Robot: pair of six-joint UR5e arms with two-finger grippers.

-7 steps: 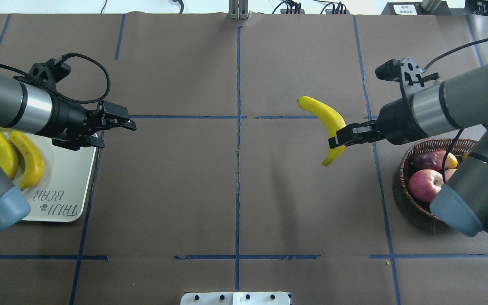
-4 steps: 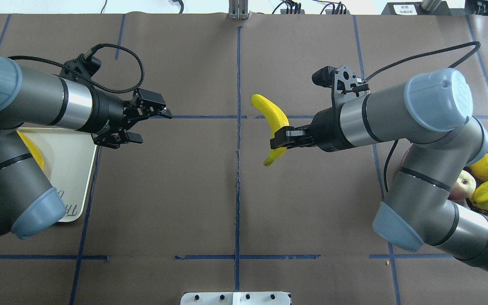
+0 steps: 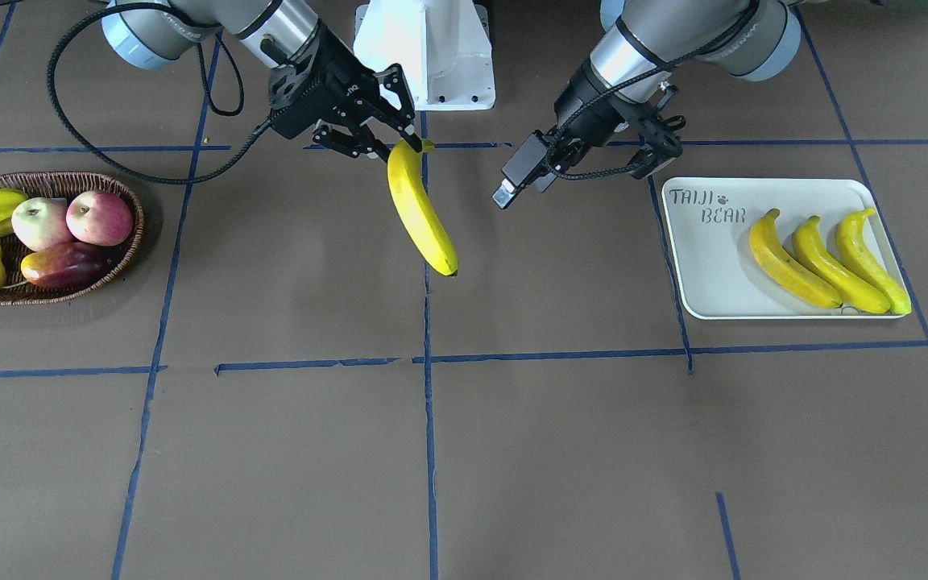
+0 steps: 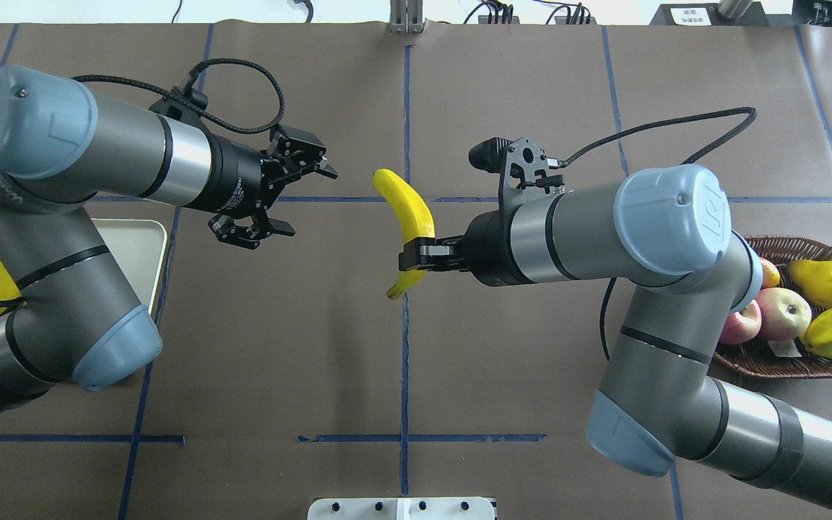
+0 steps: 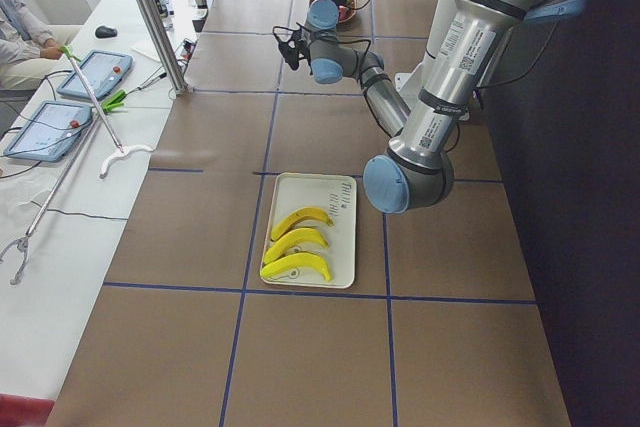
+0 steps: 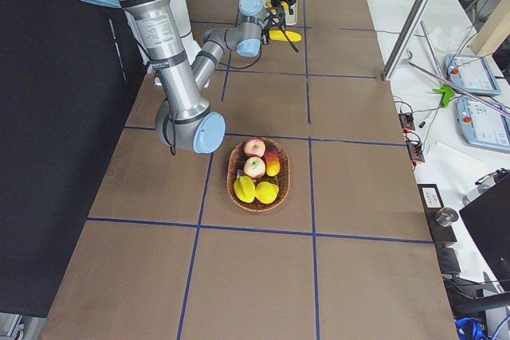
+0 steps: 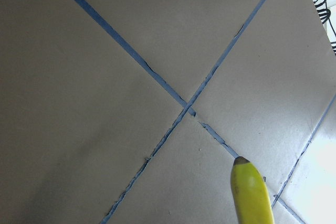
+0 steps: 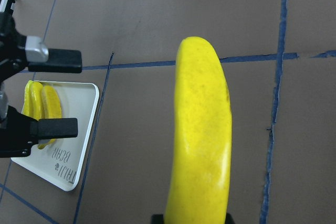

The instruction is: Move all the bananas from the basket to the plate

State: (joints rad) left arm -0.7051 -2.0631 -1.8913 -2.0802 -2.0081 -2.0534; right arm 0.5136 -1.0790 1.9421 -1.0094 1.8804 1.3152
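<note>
Banana (image 4: pixel 410 209) is gripped near its robot-side end by the clenched right claw (image 4: pixel 416 257), raised over the centre line of the desk (image 4: pixel 531 375), with its long axis lying crosswise to the line between the claws. The left claw (image 4: pixel 308 201), spread wide, is faced toward it from the plate (image 3: pixel 706 270) side, near but apart. A hand-over is judged next.

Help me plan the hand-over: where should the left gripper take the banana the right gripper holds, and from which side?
Grip the banana at its free middle, beyond the right gripper, which clamps it near the end closest to the robot. Come from the robot's left, where the open left gripper faces it, closing across the narrow width.
</note>
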